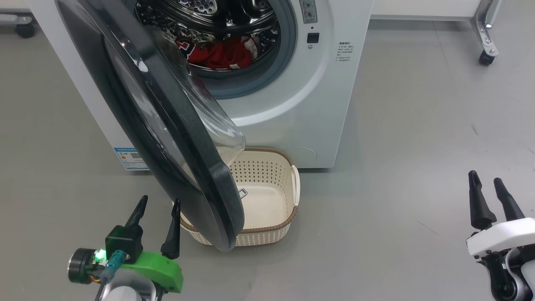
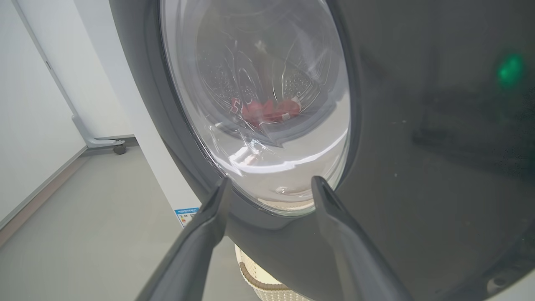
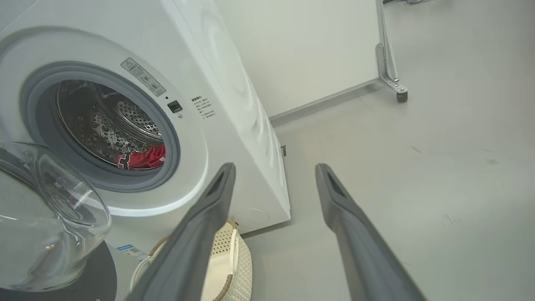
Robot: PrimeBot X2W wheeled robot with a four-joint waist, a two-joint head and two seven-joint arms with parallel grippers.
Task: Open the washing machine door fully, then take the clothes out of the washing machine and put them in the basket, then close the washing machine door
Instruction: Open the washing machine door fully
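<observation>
Head view: the glossy black-ringed glass door point(image 1: 196, 167), half open, stands at one o'clock, close beside the left gripper point(image 1: 160, 200). It and the right gripper point(image 1: 485, 176) gape wide, empty. Red clothes point(image 1: 221, 52) lie in the drum point(image 1: 250, 16).

My right gripper point(image 3: 274, 167) hangs with fingers spread, empty. Left of it stands the washing machine point(image 3: 234, 125), the clothes point(image 3: 144, 158) lying inside, the washing machine door point(image 3: 50, 217) swung out, the basket point(image 3: 238, 259) on the floor point(image 3: 418, 167) beneath.
</observation>
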